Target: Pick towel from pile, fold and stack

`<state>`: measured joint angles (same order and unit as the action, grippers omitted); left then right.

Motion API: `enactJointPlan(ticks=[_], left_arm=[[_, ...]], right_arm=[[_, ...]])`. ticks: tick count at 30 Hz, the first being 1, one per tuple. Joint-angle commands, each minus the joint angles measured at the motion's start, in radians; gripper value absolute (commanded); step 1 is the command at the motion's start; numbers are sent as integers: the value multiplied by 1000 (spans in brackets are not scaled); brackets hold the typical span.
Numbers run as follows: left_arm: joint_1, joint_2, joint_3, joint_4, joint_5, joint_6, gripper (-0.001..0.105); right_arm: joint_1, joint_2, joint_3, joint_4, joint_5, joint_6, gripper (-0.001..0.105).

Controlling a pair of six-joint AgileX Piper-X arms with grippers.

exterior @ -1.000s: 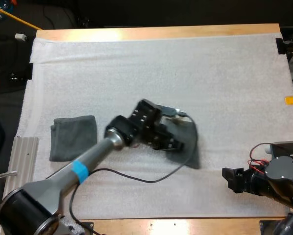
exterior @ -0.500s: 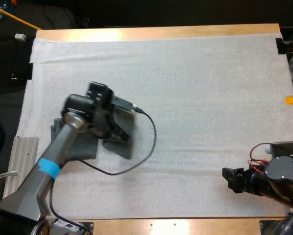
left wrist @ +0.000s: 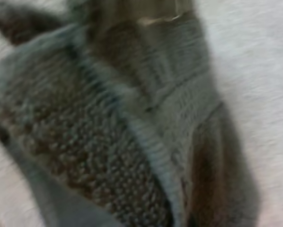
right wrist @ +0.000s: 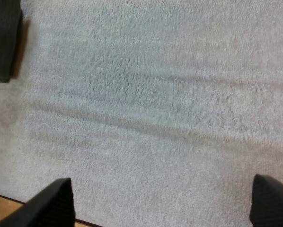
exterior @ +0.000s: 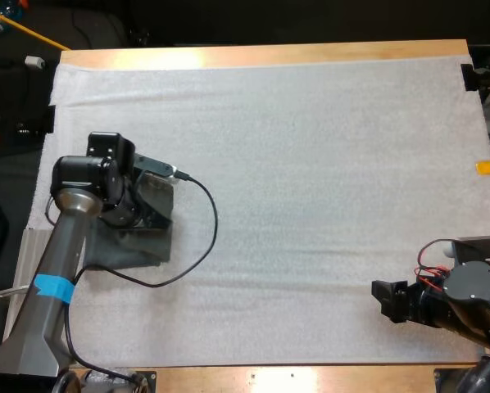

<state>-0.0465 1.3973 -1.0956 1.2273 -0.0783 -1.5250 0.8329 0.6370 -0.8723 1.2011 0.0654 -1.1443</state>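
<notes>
At the left side of the white foam mat (exterior: 310,147), my left end effector (exterior: 145,206) is raised over the dark grey-green folded towel (exterior: 138,246); grip state: cannot tell. My right end effector (right wrist: 163,198) hangs wide open over bare mat near the wooden table's (exterior: 269,54) front right corner.

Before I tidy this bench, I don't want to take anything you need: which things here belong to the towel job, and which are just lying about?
In the job: towel at the left gripper; folded towel under it; right gripper, fingers open; white mat and wooden table, as the work surface.
Just lying about: ribbed grey plate left of the mat.
</notes>
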Motion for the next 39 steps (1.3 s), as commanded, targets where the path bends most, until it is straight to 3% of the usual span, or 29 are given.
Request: enactJointPlan(ticks=[1,6,8,11,13,16,22,24,29,32,37,39], left_arm=[[11,-8,11,-2,-29,6,0],[54,-8,63,-32,-31,6,1],[59,-8,71,-34,-47,6,6],[59,-8,72,-45,-120,6,27],[59,-8,72,-50,-154,6,48],[59,-8,72,-56,-204,5,65],[59,-9,72,-56,-320,-41,64],[59,-11,72,-56,-299,-48,64],[59,-11,72,-55,-130,-67,64],[60,-11,84,-62,-77,-67,64],[102,-1,152,-155,76,-71,64],[119,14,171,-171,78,-71,64]], right_arm=[[0,-2,-6,7,6,-4,72],[0,-2,-6,7,6,-4,72],[0,-2,-6,6,0,-4,72],[0,-2,-6,-13,-9,-4,72],[0,-2,-6,-48,-33,0,72],[0,-2,-6,-118,-69,6,72],[0,-2,-6,-266,-149,7,72],[0,-2,-6,-283,-156,7,72],[0,-2,-6,-285,-174,7,72],[0,-2,-6,-285,-209,4,72],[0,-2,-6,-285,-227,4,72],[0,-2,-6,-285,-227,4,72]])
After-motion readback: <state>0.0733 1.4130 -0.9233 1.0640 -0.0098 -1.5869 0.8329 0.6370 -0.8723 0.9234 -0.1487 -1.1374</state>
